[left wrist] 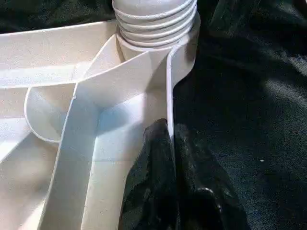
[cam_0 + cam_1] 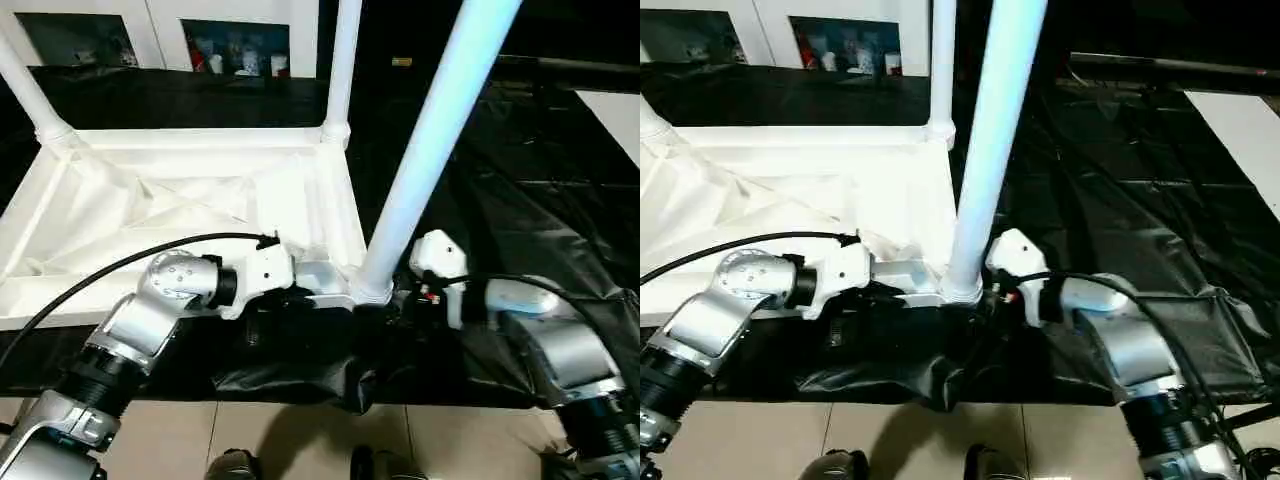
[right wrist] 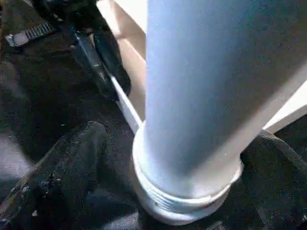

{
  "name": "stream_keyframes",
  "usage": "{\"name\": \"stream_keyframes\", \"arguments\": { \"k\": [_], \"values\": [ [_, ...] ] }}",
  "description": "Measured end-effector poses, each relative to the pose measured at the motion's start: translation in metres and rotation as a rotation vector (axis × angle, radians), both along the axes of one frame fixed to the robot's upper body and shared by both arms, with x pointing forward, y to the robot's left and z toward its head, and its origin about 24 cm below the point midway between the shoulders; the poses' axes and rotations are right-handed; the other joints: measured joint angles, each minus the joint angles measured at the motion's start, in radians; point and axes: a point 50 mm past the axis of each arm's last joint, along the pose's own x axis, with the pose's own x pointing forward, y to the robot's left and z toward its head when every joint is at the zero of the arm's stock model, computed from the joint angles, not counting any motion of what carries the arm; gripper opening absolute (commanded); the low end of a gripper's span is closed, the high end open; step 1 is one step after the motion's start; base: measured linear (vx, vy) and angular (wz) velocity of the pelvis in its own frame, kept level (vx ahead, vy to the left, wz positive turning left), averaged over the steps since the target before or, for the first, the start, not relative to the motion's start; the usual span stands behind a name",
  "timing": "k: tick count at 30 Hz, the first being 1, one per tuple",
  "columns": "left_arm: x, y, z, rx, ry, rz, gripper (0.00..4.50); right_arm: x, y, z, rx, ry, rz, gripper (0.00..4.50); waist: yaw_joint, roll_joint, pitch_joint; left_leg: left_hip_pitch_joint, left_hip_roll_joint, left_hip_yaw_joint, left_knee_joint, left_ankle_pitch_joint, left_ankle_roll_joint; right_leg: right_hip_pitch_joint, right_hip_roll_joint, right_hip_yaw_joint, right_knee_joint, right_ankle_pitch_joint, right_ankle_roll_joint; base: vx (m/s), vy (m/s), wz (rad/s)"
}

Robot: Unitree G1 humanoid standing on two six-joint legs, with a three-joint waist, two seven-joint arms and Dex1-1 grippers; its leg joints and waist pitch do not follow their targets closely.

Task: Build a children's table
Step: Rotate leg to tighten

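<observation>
Right gripper (image 3: 158, 158): fingers spread wide, one either side of the near leg (image 2: 430, 150) at its threaded base, straddling it; firm contact cannot be confirmed. The leg rises steeply from between the fingers, its long axis tilted off plumb, base at the corner socket (image 2: 368, 292). Just beyond, the left gripper (image 1: 171, 177) pinches the rim of the table top (image 2: 190, 200). Judgement: right arm turns, left braces.

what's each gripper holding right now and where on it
Left gripper pinches the table top's rim wall beside the near corner socket. Right gripper brackets the leg's threaded base; contact unclear.
</observation>
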Motion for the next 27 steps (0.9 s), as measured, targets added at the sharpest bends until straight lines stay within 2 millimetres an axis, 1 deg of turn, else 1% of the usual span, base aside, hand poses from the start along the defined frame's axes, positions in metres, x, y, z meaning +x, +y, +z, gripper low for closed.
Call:
{"name": "stream_keyframes", "arguments": {
  "k": [8, 9, 11, 12, 13, 14, 16, 17, 18, 22, 23, 25, 27],
  "values": [
    [0.0008, 0.0031, 0.0011, 0.011, -0.005, 0.005, 0.0, 0.0025, -0.001, -0.002, -0.012, 0.004, -0.017, 4.45, 0.0, 0.001, 0.0, 0.0, 0.0, 0.0, 0.0, 0.0, 0.0, 0.0, 0.0, 0.0, -0.001, 0.0, 0.001, 0.0, 0.0, 0.0],
    [0.0008, 0.0034, 0.0011, 0.012, -0.005, 0.005, 0.0, 0.0028, -0.0013, -0.0022, -0.012, 0.006, -0.019, 4.28, 0.0, 0.001, 0.0, 0.0, 0.0, 0.0, 0.0, 0.0, 0.0, 0.0, 0.0, 0.0, -0.001, 0.0, 0.001, 0.0, 0.0, 0.0],
    [0.0007, 0.0043, 0.0012, 0.014, -0.005, 0.006, 0.0, 0.0046, -0.0016, -0.0017, -0.014, 0.005, -0.025, 4.28, -0.002, 0.001, 0.0, 0.0, 0.0, 0.0, -0.001, 0.0, 0.0, 0.0, 0.0, 0.0, -0.001, 0.0, 0.001, 0.0, 0.0, 0.0],
    [0.0006, 0.0045, 0.0012, 0.015, -0.005, 0.005, 0.0, 0.0054, -0.0019, -0.0011, -0.013, 0.002, -0.031, 4.14, -0.002, 0.001, 0.0, 0.0, 0.0, -0.001, -0.001, 0.0, 0.0, 0.0, 0.0, 0.0, -0.001, 0.0, 0.001, 0.0, 0.0, 0.0],
    [0.0005, 0.0045, 0.0013, 0.015, -0.004, 0.004, 0.0, 0.0055, -0.0016, -0.0009, -0.009, 0.002, -0.031, 4.14, -0.002, 0.001, 0.0, 0.0, 0.0, -0.001, -0.001, 0.0, 0.0, 0.0, 0.0, 0.0, -0.001, -0.001, 0.001, 0.0, 0.0, 0.0],
    [0.0005, 0.0046, 0.0013, 0.015, -0.005, 0.004, 0.0, 0.0055, -0.0013, -0.0008, -0.007, 0.002, -0.03, 3.93, -0.002, 0.001, 0.0, 0.0, 0.0, -0.001, -0.001, 0.0, 0.0, 0.0, 0.0, 0.0, -0.001, -0.001, 0.001, 0.0, 0.0, 0.0],
    [0.0003, 0.0047, 0.0015, 0.016, -0.004, 0.002, 0.0, 0.0054, -0.0006, -0.0008, -0.002, 0.003, -0.028, 3.88, -0.002, 0.001, 0.0, 0.0, 0.0, -0.001, -0.002, 0.0, 0.0, 0.0, 0.0, 0.0, -0.001, -0.001, 0.001, 0.0, 0.0, 0.0],
    [0.0003, 0.0049, 0.0016, 0.016, -0.004, 0.001, 0.0, 0.0054, -0.0002, -0.0008, 0.0, 0.004, -0.027, 3.75, -0.002, 0.001, 0.0, 0.0, 0.0, -0.001, -0.002, 0.0, 0.0, 0.0, 0.0, 0.0, -0.001, -0.001, 0.001, 0.0, 0.0, 0.0],
    [0.0003, 0.0051, 0.0017, 0.017, -0.003, 0.001, 0.0, 0.0053, 0.0001, -0.0008, 0.003, 0.004, -0.027, 3.75, -0.002, 0.001, 0.0, 0.0, 0.0, -0.001, -0.002, 0.0, 0.0, 0.0, 0.0, -0.001, -0.001, -0.001, 0.001, 0.0, 0.0, 0.0],
    [0.0002, 0.0063, 0.0022, 0.019, -0.001, -0.002, 0.0, 0.0052, 0.0001, -0.0007, 0.004, 0.005, -0.025, 3.31, -0.004, 0.001, 0.0, 0.0, 0.0, -0.001, -0.004, 0.0, 0.0, 0.0, 0.0, -0.001, -0.002, -0.001, 0.001, 0.0, 0.0, 0.0],
    [0.0002, 0.0067, 0.0023, 0.02, -0.001, -0.003, 0.0, 0.0051, 0.0002, -0.0008, 0.004, 0.006, -0.022, 3.31, -0.005, 0.001, 0.0, 0.0, 0.0, -0.001, -0.005, 0.0, 0.0, 0.0, 0.0, -0.001, -0.002, -0.001, 0.001, 0.0, 0.0, 0.0],
    [0.0002, 0.0069, 0.0024, 0.02, -0.001, -0.003, 0.0, 0.0049, 0.0002, -0.0009, 0.005, 0.008, -0.016, 3.07, -0.005, 0.001, 0.0, 0.0, 0.0, -0.001, -0.006, 0.0, 0.0, -0.001, 0.0, -0.001, -0.003, -0.001, 0.001, 0.0, 0.0, 0.0],
    [0.0001, 0.0069, 0.0024, 0.02, -0.001, -0.003, 0.0, 0.0048, 0.0002, -0.0012, 0.006, 0.008, -0.015, 2.94, -0.005, 0.001, 0.0, 0.0, 0.0, -0.001, -0.007, 0.0, 0.0, -0.001, 0.0, -0.001, -0.003, -0.001, 0.001, 0.0, 0.0, 0.0]
  ]
}}
